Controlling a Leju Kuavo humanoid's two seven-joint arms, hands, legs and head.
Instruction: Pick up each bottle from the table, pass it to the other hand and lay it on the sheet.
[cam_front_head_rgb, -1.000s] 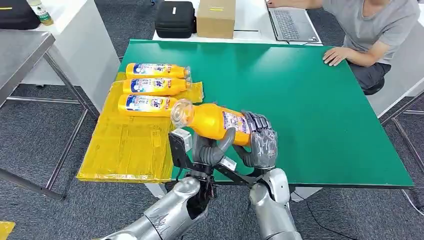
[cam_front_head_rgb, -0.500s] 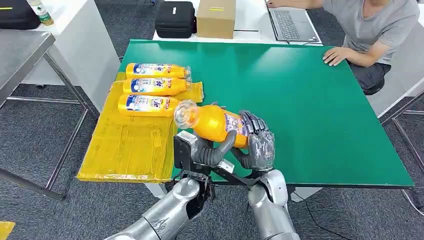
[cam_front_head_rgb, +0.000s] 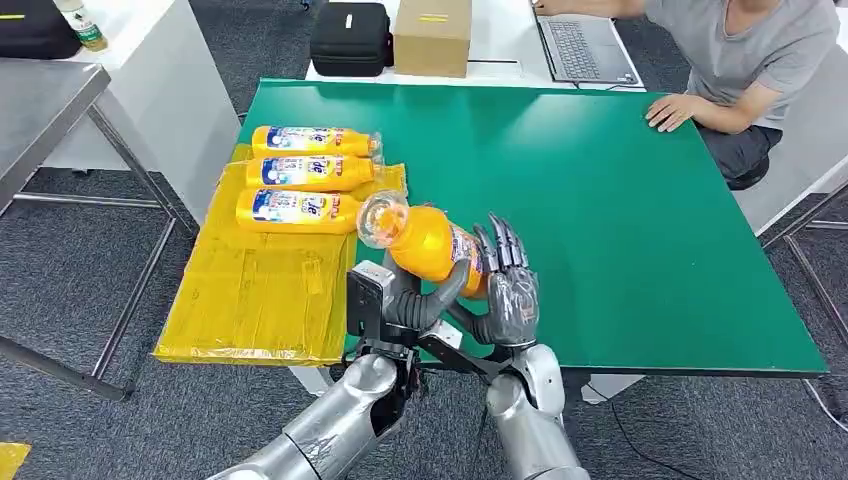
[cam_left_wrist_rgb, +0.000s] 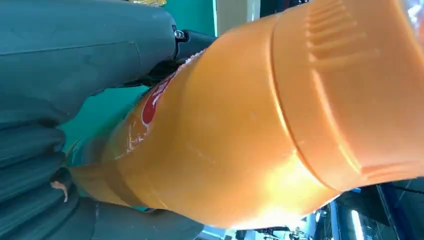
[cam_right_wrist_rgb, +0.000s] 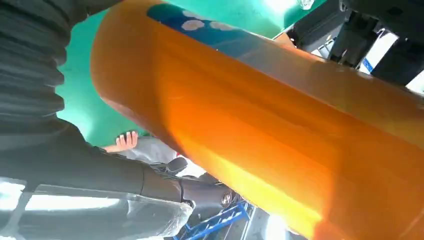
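An orange bottle (cam_front_head_rgb: 425, 240) with a clear cap hangs tilted over the near edge of the green table (cam_front_head_rgb: 620, 230), cap toward the yellow sheet (cam_front_head_rgb: 255, 290). My left hand (cam_front_head_rgb: 415, 300) grips it from below, thumb wrapped around its body. My right hand (cam_front_head_rgb: 508, 285) stands beside the bottle's base with its fingers stretched upward against it, not curled round it. Close up, the bottle (cam_left_wrist_rgb: 240, 135) lies against my left hand (cam_left_wrist_rgb: 85, 55), and its label end (cam_right_wrist_rgb: 260, 125) passes my right hand (cam_right_wrist_rgb: 35, 75). Three like bottles (cam_front_head_rgb: 308, 172) lie side by side on the sheet.
A person sits at the far right with a hand (cam_front_head_rgb: 672, 110) resting on the table corner, beside a laptop (cam_front_head_rgb: 585, 45). A cardboard box (cam_front_head_rgb: 432, 35) and a black case (cam_front_head_rgb: 350, 38) stand behind the table. The sheet overhangs the table's left edge.
My right hand's fingers have uncurled from the bottle and now point up. The bottle has tipped, cap rising and shifting slightly right, with my left hand still gripping it.
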